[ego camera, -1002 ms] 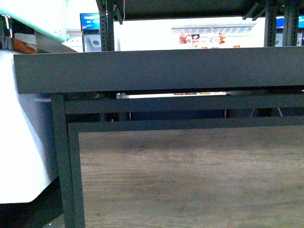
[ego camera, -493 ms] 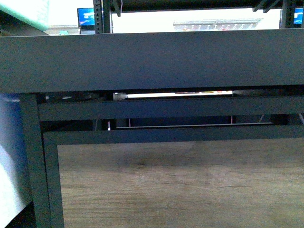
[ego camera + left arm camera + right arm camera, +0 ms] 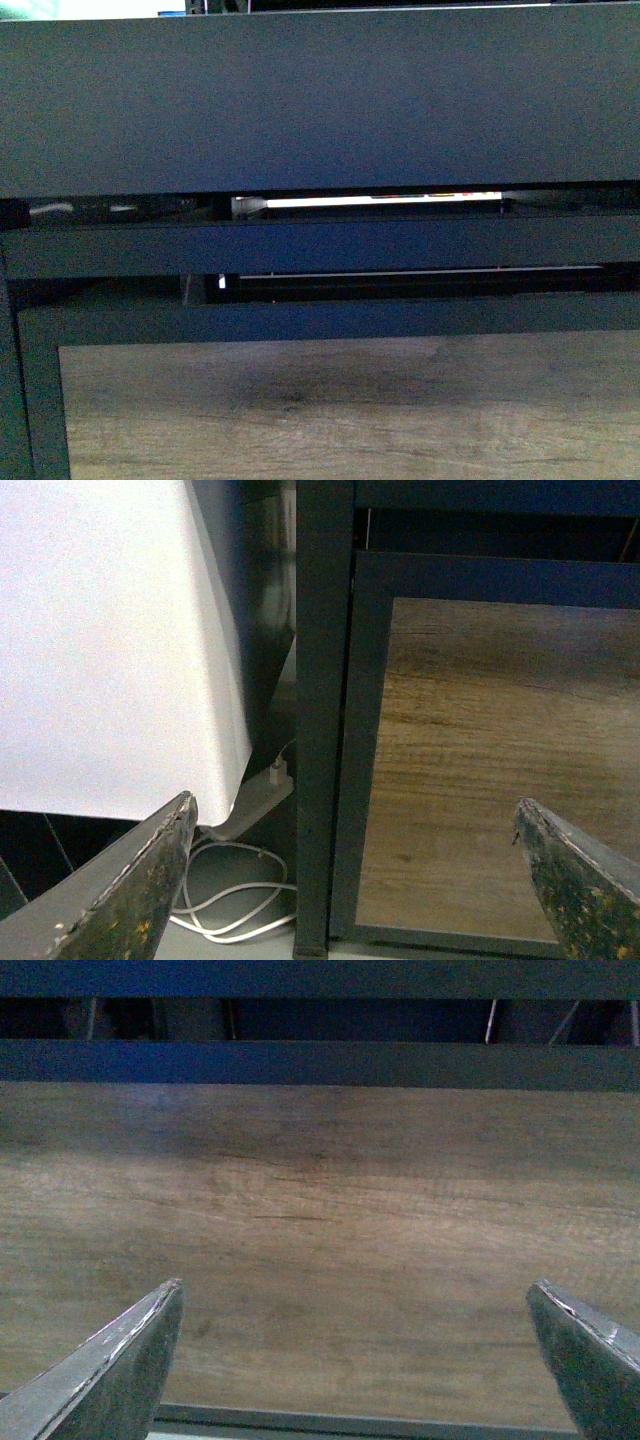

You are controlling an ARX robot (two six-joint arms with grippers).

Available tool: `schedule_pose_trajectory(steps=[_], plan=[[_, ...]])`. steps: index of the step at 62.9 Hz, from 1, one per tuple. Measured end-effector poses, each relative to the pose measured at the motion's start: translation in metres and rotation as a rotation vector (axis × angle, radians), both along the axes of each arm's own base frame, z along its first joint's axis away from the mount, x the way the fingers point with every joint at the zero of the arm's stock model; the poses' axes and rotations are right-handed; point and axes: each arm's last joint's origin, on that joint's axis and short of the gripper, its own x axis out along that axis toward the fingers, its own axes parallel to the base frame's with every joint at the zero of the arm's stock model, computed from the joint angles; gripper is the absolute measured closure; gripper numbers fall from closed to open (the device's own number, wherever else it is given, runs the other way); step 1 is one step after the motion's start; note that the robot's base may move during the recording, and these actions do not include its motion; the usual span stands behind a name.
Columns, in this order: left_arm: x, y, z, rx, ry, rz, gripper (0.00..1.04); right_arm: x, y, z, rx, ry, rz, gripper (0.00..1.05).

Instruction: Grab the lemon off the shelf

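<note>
Jaws on both arms stand released and empty because we face only the shelf front panel, below its deck, with no lemon visible.

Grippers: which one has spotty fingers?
The left gripper; its fingers carry yellowish specks, while the right gripper has plain grey fingers.

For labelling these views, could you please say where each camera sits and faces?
Front view: on the body, facing the black metal-framed shelf close up; no arm shows.
Left wrist view: on that wrist, facing the shelf's corner post; open left pincer shows.
Right wrist view: on that wrist, facing the brown wood-grain panel; open right pincer shows.
Shared: all show that panel.
</note>
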Motion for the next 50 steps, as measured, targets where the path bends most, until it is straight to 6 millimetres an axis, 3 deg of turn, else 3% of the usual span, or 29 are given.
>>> schedule_pose_trajectory(steps=[50], plan=[[0.0000,0.0000,0.0000,0.000,0.000,0.000,0.08,0.0000,0.0000,0.0000,0.000,0.000,0.000,0.02]])
